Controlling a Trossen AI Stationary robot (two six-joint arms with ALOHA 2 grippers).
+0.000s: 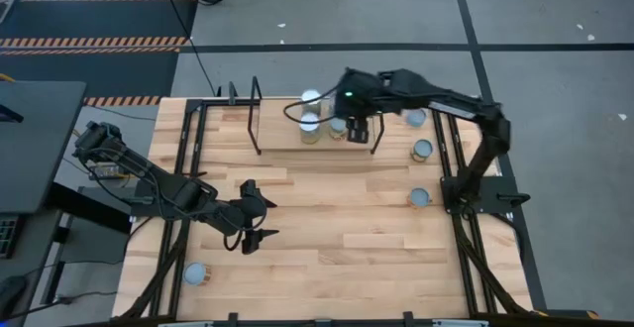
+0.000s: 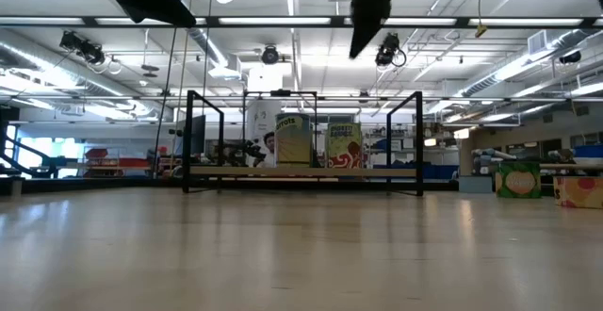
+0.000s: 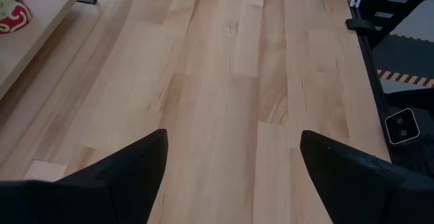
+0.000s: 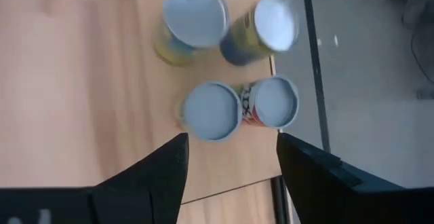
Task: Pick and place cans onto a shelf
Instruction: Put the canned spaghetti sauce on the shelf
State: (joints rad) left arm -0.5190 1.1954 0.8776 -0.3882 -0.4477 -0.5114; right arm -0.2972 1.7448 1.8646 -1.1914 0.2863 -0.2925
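Several cans with pale-blue tops stand upright in a cluster [image 4: 211, 110] on the shelf's light-wood board [image 1: 282, 134] at the table's far side; they also show in the low view [image 2: 294, 139]. My right gripper [image 4: 230, 163] hovers partly open and empty above this cluster, fingers pointing down; it also shows in the high view [image 1: 363, 134]. Three more cans stand on the table at the right [image 1: 423, 151], and one stands at the near left [image 1: 196, 273]. My left gripper [image 1: 265, 218] is open and empty over the table's middle left, and it also shows in its own wrist view [image 3: 230, 163].
The shelf's black metal frame and upright posts [image 1: 256, 109] rise around the board. Black rails run along the table's left side [image 1: 178, 198] and right side [image 1: 458, 168]. Bare butcher-block tabletop [image 1: 337, 228] lies between the two arms.
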